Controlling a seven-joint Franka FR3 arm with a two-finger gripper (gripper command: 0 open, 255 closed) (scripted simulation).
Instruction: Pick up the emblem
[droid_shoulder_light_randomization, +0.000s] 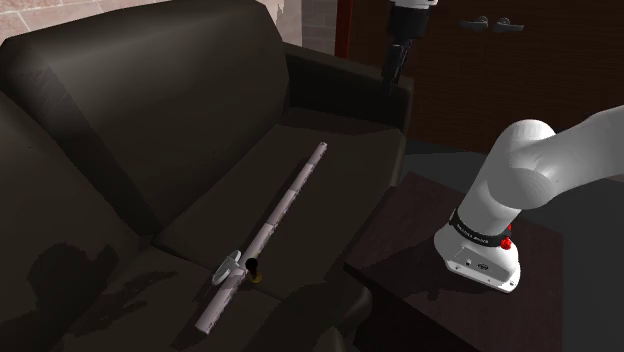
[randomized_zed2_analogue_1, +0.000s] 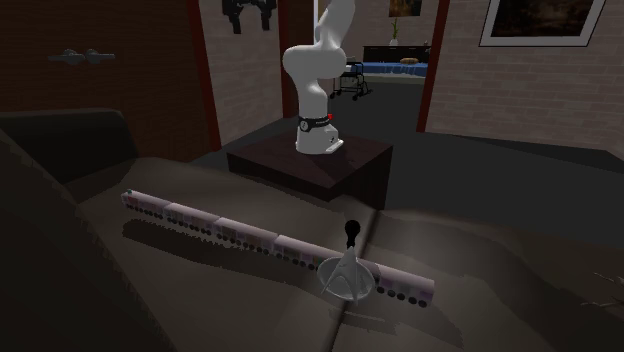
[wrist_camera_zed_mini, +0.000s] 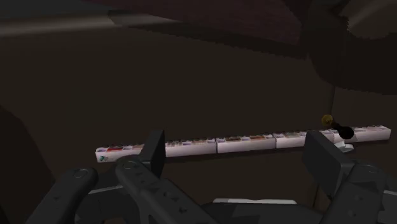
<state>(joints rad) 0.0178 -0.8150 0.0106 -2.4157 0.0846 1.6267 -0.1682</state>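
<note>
**Emblem is way down the sofa from the end effector**

The small silvery emblem with a black knob (droid_shoulder_light_randomization: 230, 266) is sitting on the seat of the dark sofa (droid_shoulder_light_randomization: 150, 110). It's touching a long row of white boxes (droid_shoulder_light_randomization: 290, 195), close to the end of that row at the shoulder view's lower left. In the second exterior view the emblem (randomized_zed2_analogue_1: 347, 273) looks propped against the row (randomized_zed2_analogue_1: 230, 232), silver face toward that camera and black knob poking up behind. I can't really tell how steeply it leans.

The all-black end effector (droid_shoulder_light_randomization: 395, 62) hangs high over the sofa's arm at the shoulder view's top, near the row's other end. So the emblem is well apart from it, a long way lower and along the row toward the shoulder view's lower left. Its fingers (wrist_camera_zed_mini: 156, 150) stand apart with nothing between them, so it's carrying nothing.

In the wrist view the row (wrist_camera_zed_mini: 248, 141) runs crosswise past both fingertips. The emblem (wrist_camera_zed_mini: 340, 133) sits out beyond one finger, near the row's end and not in the gap.

My read is that the reach has barely begun. The next move probably needs a slide along the row's long axis until the emblem is centred between the fingers, then a big drop. With the boxes right against the emblem, a finger could easily shove the row or tip the emblem over.
</note>
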